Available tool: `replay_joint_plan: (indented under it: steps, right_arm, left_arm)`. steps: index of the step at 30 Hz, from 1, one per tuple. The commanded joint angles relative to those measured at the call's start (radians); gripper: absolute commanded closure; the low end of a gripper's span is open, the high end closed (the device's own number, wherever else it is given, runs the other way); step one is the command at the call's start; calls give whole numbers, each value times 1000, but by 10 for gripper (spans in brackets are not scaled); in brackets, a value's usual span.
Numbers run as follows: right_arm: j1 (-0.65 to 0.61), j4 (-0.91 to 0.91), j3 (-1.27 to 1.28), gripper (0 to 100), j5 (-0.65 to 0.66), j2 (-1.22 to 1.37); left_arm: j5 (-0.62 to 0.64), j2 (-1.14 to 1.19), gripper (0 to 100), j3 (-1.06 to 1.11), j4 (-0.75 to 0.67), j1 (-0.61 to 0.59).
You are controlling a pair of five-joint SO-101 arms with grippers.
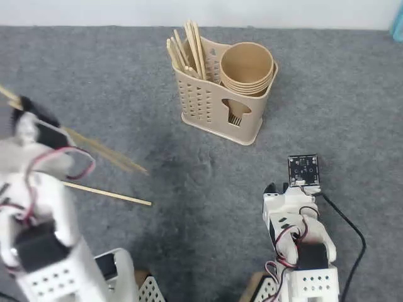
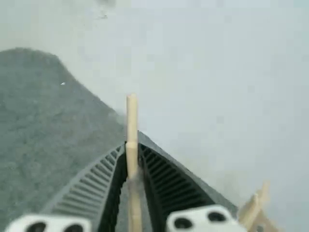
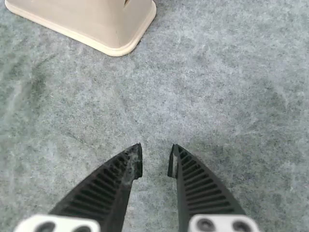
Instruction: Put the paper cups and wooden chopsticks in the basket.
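Note:
A beige perforated basket stands at the back middle of the grey mat, its base corner also seen from the right wrist. One compartment holds stacked paper cups, the other several wooden chopsticks. My left gripper is raised at the left edge, shut on two chopsticks that slant toward the mat's middle; both sit pinched in my left gripper. A third chopstick lies flat on the mat. My right gripper hovers open and empty above the mat, in front of the basket.
The grey mat covers the table, with a pale wall strip at its far edge. Both arm bases stand at the near edge. A blue object peeks in at the back right corner.

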Motion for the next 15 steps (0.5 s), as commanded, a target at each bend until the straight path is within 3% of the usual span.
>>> replay_joint_plan:
  steps: [1,6,12,15]
  right_arm:
    - [7,1,14,902,18,-24]
    - [7,1,14,902,18,-24]
    - [7,-1,14,902,18,-24]
    - [8,-1,14,902,18,-24]
  left_arm:
    - [-46,-137,989,125,-127,71]
    - [-48,-206,989,211,-382,199]
    - [-48,-117,989,193,-813,385]
    - [-48,8,989,101,-875,485]
